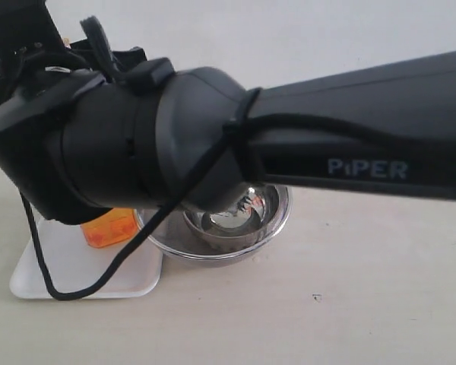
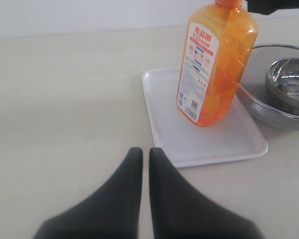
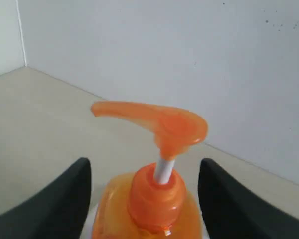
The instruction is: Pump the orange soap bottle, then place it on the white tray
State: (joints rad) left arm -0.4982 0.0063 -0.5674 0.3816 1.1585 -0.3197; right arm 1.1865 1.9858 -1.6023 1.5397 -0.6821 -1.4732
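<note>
Right gripper on "PiPER" arm

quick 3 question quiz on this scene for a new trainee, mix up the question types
1. Where does the orange soap bottle stand, and how?
2. True or false: the right gripper is shut tight on the bottle.
3. The steel bowl sits in: A) the tray, B) the mesh strainer, C) the bare table.

Key
1. Upright on the white tray.
2. False: its jaws stand open, one on each side of the neck, with a gap on both sides.
3. B
</note>
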